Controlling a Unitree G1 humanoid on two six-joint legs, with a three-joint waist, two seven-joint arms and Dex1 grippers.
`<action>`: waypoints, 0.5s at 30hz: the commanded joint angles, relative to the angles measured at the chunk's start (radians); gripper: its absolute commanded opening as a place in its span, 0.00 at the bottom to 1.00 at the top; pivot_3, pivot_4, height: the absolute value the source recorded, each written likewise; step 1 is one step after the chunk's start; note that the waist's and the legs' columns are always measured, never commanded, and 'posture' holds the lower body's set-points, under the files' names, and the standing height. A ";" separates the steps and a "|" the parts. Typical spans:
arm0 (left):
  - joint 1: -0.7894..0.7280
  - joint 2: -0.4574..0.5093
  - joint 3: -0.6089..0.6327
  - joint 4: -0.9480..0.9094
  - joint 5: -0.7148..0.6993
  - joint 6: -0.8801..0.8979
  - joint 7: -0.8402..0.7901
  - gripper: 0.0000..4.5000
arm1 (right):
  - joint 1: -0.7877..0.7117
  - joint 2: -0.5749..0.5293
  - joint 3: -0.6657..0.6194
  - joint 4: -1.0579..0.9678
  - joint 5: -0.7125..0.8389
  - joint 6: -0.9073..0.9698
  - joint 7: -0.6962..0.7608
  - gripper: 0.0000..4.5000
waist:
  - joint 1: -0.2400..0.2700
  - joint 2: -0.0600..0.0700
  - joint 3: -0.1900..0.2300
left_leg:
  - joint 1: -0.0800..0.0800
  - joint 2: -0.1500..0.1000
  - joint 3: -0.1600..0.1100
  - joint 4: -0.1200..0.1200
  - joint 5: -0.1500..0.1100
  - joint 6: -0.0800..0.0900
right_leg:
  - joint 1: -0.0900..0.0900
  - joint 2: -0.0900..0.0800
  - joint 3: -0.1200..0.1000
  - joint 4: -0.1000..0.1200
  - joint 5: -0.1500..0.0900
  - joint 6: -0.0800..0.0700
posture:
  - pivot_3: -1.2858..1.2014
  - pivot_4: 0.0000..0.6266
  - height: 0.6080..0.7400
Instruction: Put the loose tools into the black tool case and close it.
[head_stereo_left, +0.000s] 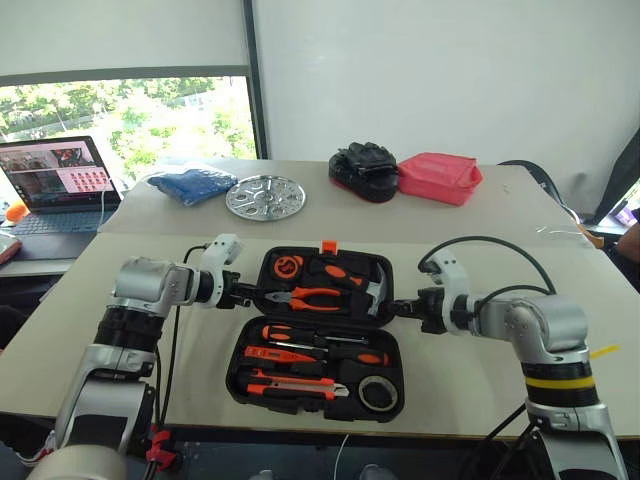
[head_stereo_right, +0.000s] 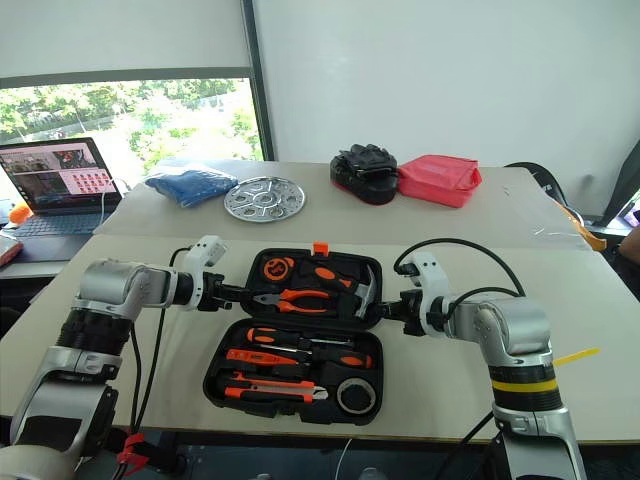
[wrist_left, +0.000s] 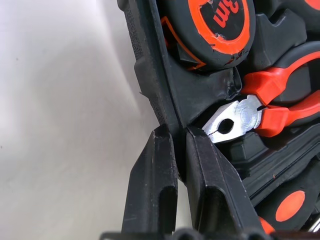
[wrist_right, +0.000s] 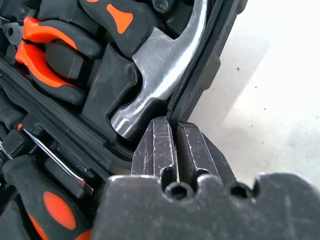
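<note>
While the open black tool case (head_stereo_left: 318, 330) lies on the beige table (head_stereo_left: 500, 380), left gripper (wrist_left: 180, 145) and right gripper (wrist_right: 172, 132) pinch its lid's side edges; laptop (head_stereo_left: 55, 185) beyond.

Silver-grey arms with black cables looping off white wrist housings — a yellow band rings the right forearm (head_stereo_left: 560, 382).

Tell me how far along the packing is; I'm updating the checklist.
Done: the tools lie in the open black tool case, including utility knife and tape roll. In hand: left gripper and right gripper pinch the far half's side rims. Left: fold it shut and latch it.
</note>
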 joint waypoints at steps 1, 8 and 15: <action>0.031 -0.025 0.087 -0.114 -0.058 -0.133 -0.026 0.01 | 0.028 -0.020 0.000 -0.135 -0.009 -0.157 0.030 0.00 | 0.001 0.000 0.000 | 0.000 0.000 0.000 0.000 0.000 0.000 | 0.000 0.000 0.000 -0.001 0.000 0.000 | 0.52 0.24 1.00; 0.178 -0.061 0.136 -0.258 -0.065 -0.352 -0.056 0.01 | 0.190 -0.061 0.059 -0.248 -0.132 -0.458 0.047 0.00 | 0.009 0.000 0.000 | -0.002 0.001 0.000 -0.001 0.000 0.000 | -0.001 -0.001 0.000 -0.004 0.000 0.000 | 0.52 0.24 1.00; 0.259 -0.111 0.165 -0.309 -0.036 -0.561 -0.002 0.01 | 0.300 -0.043 0.064 -0.254 -0.231 -0.697 0.020 0.00 | 0.024 0.000 0.000 | -0.009 0.001 0.001 0.000 0.000 -0.001 | -0.008 -0.001 0.000 -0.004 0.001 0.000 | 0.52 0.24 1.00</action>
